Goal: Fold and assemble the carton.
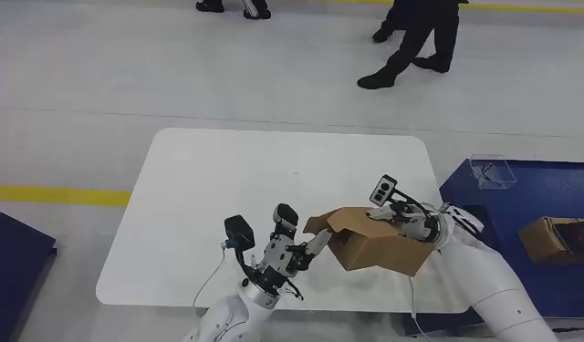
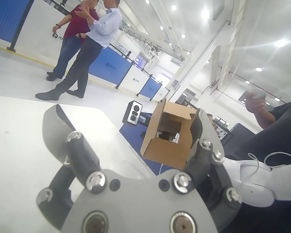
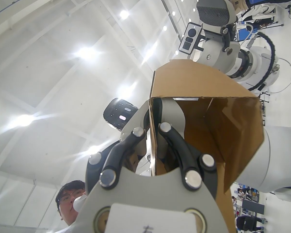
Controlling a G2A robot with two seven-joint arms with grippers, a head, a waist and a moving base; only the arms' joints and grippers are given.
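The right wrist view shows what the top view hides: the right gripper (image 3: 152, 124) pinches one thin wall of the carton (image 3: 220, 122), with one finger inside and one outside. The left wrist view shows the left gripper (image 2: 128, 115) spread wide, with the carton's open end just beside one finger. From the top, the carton is over the table (image 1: 228, 187), between both grippers.
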